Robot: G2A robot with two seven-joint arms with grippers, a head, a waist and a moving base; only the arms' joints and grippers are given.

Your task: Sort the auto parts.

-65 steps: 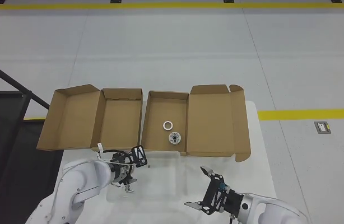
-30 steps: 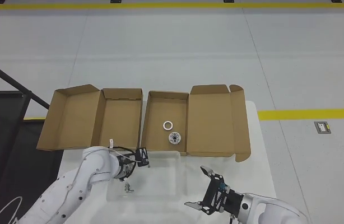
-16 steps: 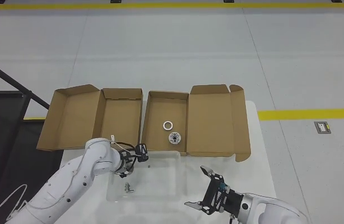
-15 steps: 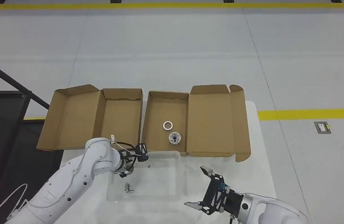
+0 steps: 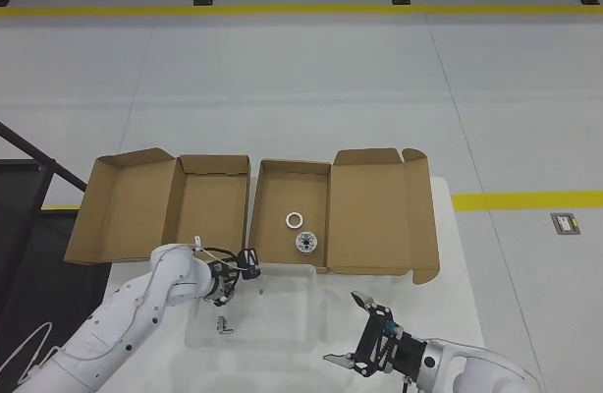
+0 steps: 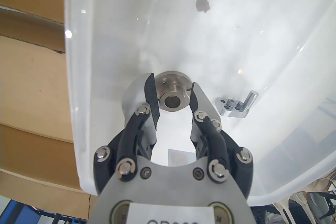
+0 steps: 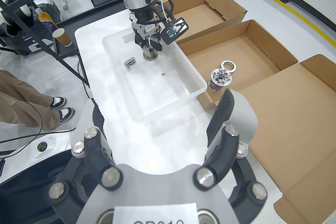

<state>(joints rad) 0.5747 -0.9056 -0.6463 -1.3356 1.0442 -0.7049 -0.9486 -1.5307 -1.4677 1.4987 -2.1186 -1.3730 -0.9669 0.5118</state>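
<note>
My left gripper (image 6: 172, 84) is part open around a metal flanged hub (image 6: 172, 101) inside the clear plastic bin (image 5: 311, 295), near the bin's wall on the cardboard-box side. The right wrist view shows this left gripper (image 7: 150, 50) pointing down around the hub (image 7: 151, 57) on the bin floor. A small metal bracket (image 6: 233, 107) lies loose in the bin beside it, also seen as the bracket (image 5: 223, 327) in the top view. My right gripper (image 7: 161, 104) hangs open and holds nothing, over the table at the bin's near right corner.
Two open cardboard boxes stand behind the bin. The left box (image 5: 213, 206) holds nothing. The right box (image 5: 282, 187) holds a flat ring (image 5: 295, 219) and a round wheel-like part (image 5: 305, 242). A dark speck (image 6: 202, 5) lies on the bin floor. A paper cup (image 7: 61, 36) stands on the black rack beside the table.
My left arm has swung its elbow outward, and its gripper has come down and partly closed around the hub. The bracket and the right arm have stayed put.
</note>
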